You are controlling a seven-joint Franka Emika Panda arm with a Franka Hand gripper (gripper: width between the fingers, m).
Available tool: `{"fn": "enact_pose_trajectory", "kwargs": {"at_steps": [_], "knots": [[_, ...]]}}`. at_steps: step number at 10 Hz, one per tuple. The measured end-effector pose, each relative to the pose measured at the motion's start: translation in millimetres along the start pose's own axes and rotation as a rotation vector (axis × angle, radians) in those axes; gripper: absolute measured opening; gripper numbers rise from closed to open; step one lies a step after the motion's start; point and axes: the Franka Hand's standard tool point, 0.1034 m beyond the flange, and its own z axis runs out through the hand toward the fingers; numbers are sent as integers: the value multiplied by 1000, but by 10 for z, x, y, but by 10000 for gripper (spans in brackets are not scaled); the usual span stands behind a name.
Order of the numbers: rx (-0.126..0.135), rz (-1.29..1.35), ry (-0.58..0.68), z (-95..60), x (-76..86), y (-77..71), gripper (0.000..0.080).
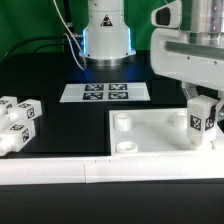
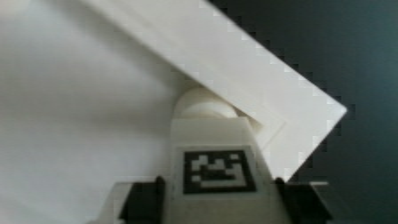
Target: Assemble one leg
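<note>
My gripper (image 1: 203, 115) is shut on a white leg (image 1: 202, 112) with a black-and-white tag. I hold it upright over the corner of the white square panel (image 1: 155, 128) at the exterior view's right. In the wrist view the leg (image 2: 215, 150) sits between my dark fingers (image 2: 150, 197), its rounded tip at a round corner socket (image 2: 210, 103) of the panel (image 2: 89, 110). I cannot tell whether the tip is inside the socket. Several more legs (image 1: 18, 118) lie at the exterior view's left.
The marker board (image 1: 104, 93) lies flat behind the panel, in front of the robot base (image 1: 108, 35). A white rail (image 1: 110, 172) runs along the table's front edge. Other round sockets (image 1: 122, 121) stand on the panel.
</note>
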Motion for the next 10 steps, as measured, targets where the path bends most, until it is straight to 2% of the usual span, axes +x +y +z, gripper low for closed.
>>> {"fn": "enact_pose_trajectory", "kwargs": {"at_steps": [1,2,4,5,6,7,8,10], "knots": [[14,180,-11,7,-18,-11,285],[40,311,-24,15,-24,-9,285],[38,304,-25,20,-29,-4,285],[38,301,-25,24,-31,-3,467],[35,111,-7,21,-51,-12,585],[34,-129,3,15,-38,-19,585],[33,-306,7,16,3,-7,638],[30,-392,11,20,3,-4,647]]}}
